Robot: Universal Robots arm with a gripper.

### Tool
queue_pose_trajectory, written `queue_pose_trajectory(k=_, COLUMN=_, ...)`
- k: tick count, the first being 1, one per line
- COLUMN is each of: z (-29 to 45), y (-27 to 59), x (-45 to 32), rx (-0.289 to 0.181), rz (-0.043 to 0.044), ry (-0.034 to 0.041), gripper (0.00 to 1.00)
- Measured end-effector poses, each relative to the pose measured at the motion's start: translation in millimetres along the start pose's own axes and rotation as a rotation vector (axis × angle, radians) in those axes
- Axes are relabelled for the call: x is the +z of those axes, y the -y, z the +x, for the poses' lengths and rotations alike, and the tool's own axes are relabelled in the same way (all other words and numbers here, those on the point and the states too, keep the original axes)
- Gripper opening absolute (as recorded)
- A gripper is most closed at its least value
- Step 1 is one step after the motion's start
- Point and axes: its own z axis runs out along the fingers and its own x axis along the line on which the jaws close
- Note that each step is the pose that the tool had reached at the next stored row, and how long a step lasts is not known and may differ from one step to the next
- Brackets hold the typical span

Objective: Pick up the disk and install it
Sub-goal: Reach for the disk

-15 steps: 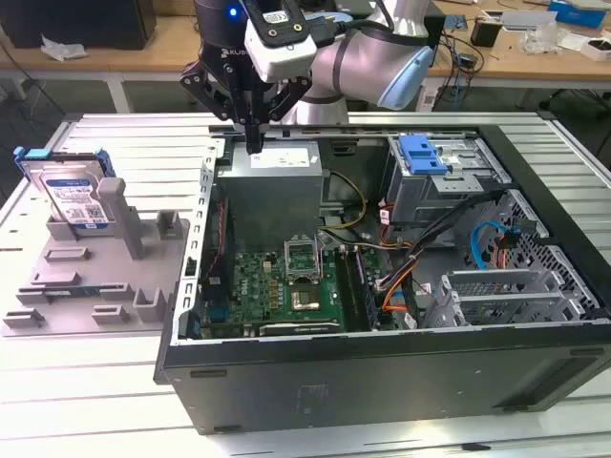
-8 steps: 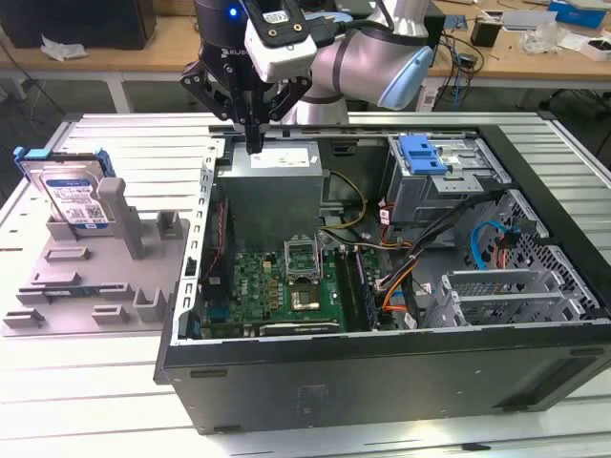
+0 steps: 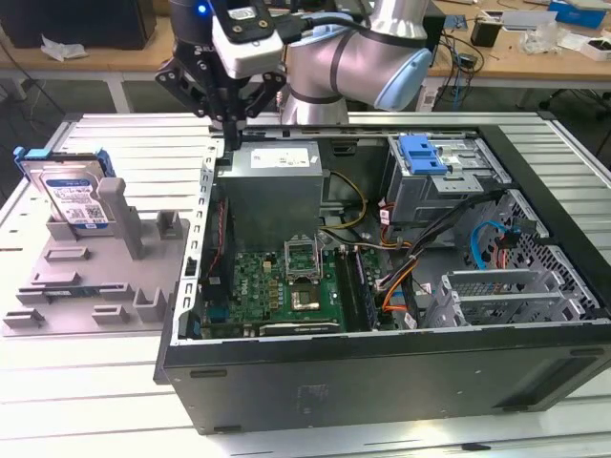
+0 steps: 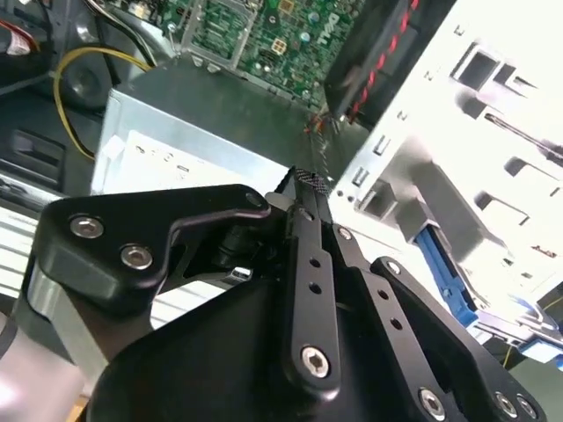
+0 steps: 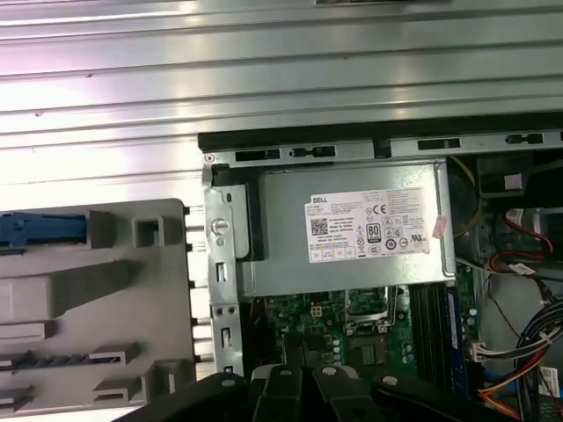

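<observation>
Exterior view: arm (image 3: 348, 57) reaches down over a far corner of the open computer case (image 3: 382, 367). The jaws are closed together with nothing in them, tips just above the case edge beside the grey power-supply box (image 3: 272, 181). The disk (image 3: 69, 196) is well apart from the jaws, at the exterior view's left. It stands tilted in a grey holder (image 3: 95, 286) on the ribbed metal tabletop (image 3: 124, 134), label facing out, blue frame on its edges. Inside the case are a green circuit board (image 3: 286, 281) and a blue bracket (image 3: 425, 153) on the drive cage.

Second wrist view: black jaws pressed together, empty, over the power-supply box. Circuit board beyond it, yellow cable (image 4: 79, 66) beside the box.

First wrist view: power-supply box with white label, circuit board next to it. The grey holder sits outside the case, and a blue edge of the disk's frame shows at the holder.
</observation>
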Motion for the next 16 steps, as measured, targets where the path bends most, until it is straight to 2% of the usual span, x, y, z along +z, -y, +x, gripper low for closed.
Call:
queue_pose_trajectory(k=2, z=5.1, y=-1.7, x=0.0, rx=0.001, rz=0.0000, ry=0.0000, gripper=0.11)
queue_pose_trajectory(k=6, z=23.2, y=-7.0, x=0.1, rx=0.002, rz=0.0000, ry=0.0001, gripper=0.11)
queue_pose_trajectory(k=8, z=29.8, y=-8.0, x=0.1, rx=0.003, rz=0.0001, ry=0.0002, gripper=0.11)
queue_pose_trajectory(k=10, z=41.5, y=-9.0, x=0.0, rx=0.003, rz=0.0002, ry=0.0001, gripper=0.11)
queue_pose_trajectory(k=14, z=57.2, y=-10.2, x=-0.1, rx=0.003, rz=0.0001, ry=0.0001, gripper=0.11)
queue_pose_trajectory(k=16, z=70.1, y=-11.4, x=-0.1, rx=0.003, rz=0.0001, ry=0.0002, gripper=0.11)
